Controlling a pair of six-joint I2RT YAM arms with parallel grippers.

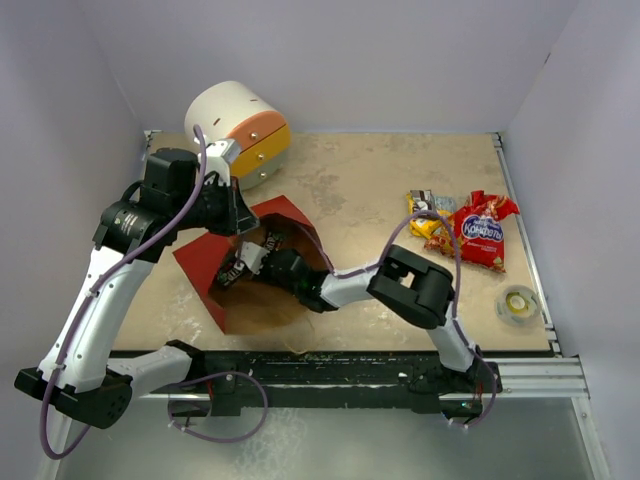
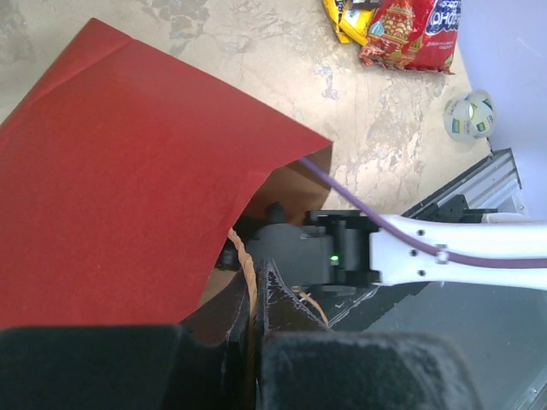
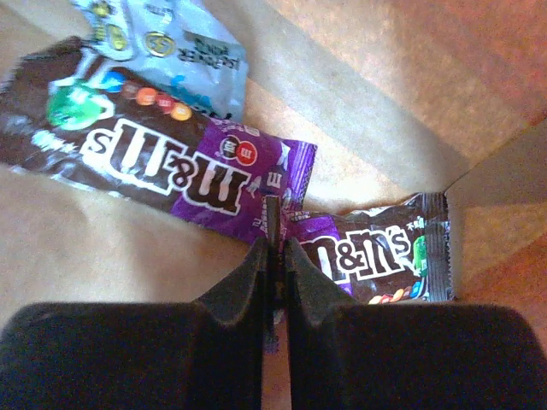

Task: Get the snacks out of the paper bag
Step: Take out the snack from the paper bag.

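Observation:
The paper bag (image 1: 205, 262) lies on its side, red outside and brown inside, with its mouth toward the arms. My left gripper (image 1: 236, 214) is shut on the bag's twisted handle (image 2: 246, 272) at the upper rim of the mouth. My right gripper (image 1: 262, 262) reaches inside the bag. In the right wrist view the right gripper (image 3: 273, 243) is shut on the crimped end of a small purple M&M's packet (image 3: 376, 252). A longer M&M's packet (image 3: 162, 158) and a pale blue packet (image 3: 175, 51) lie beside it on the bag's brown inside. The big red bag (image 1: 484, 232), a yellow packet (image 1: 424, 224) and a dark bar (image 1: 432, 201) lie on the table to the right.
A white cylindrical drawer unit (image 1: 238, 128) with orange and yellow fronts stands behind the bag at the back left. A small tape roll (image 1: 519, 304) sits near the table's right edge. Pale lavender walls close in the table on three sides. The right arm (image 2: 444, 252) crosses in front of the bag's mouth.

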